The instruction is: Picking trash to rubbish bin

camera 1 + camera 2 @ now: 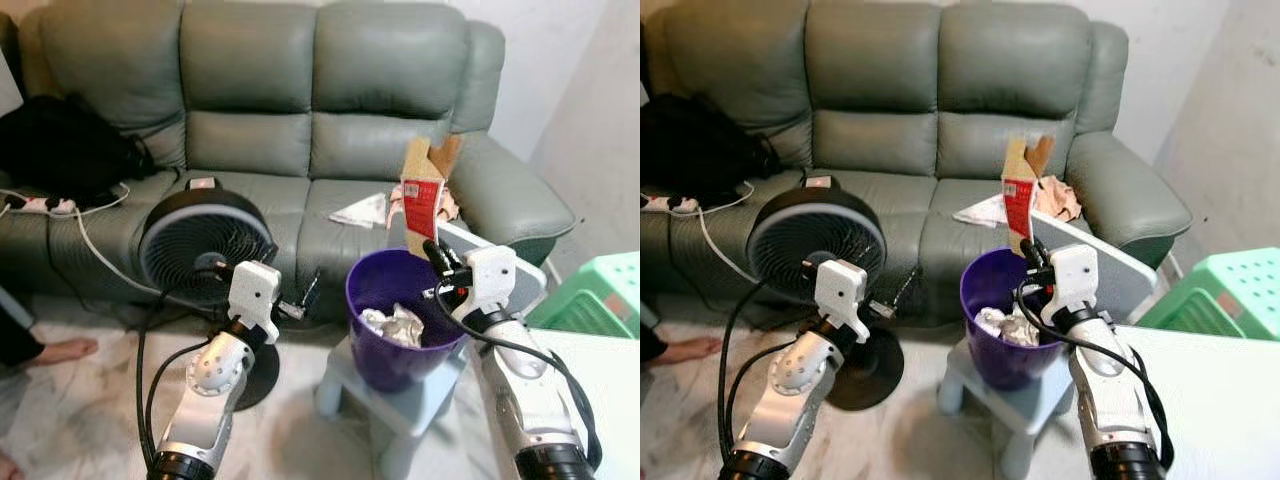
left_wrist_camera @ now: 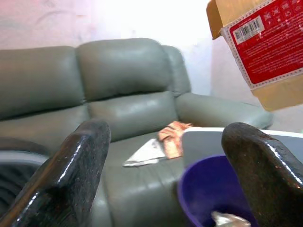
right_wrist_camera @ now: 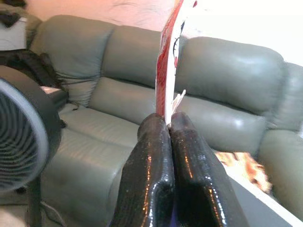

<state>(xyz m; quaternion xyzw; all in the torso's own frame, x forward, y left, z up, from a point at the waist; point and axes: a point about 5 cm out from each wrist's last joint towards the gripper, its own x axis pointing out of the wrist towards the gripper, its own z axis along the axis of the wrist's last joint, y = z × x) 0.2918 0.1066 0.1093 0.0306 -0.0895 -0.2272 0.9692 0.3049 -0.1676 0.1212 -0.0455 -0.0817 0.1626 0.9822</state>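
Here the right hand [image 1: 436,250] pinches the flattened carton [image 1: 420,196] upright over the purple bin [image 1: 400,330] — left hand [image 2: 165,175] spread.

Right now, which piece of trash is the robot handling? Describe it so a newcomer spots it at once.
Find the grey-green sofa, then the purple bin on a stool before it. Above the bin's rim, the right gripper pinches a flattened cardboard box upright: brown card with a red printed face, unlike the crumpled silvery trash inside the bin.
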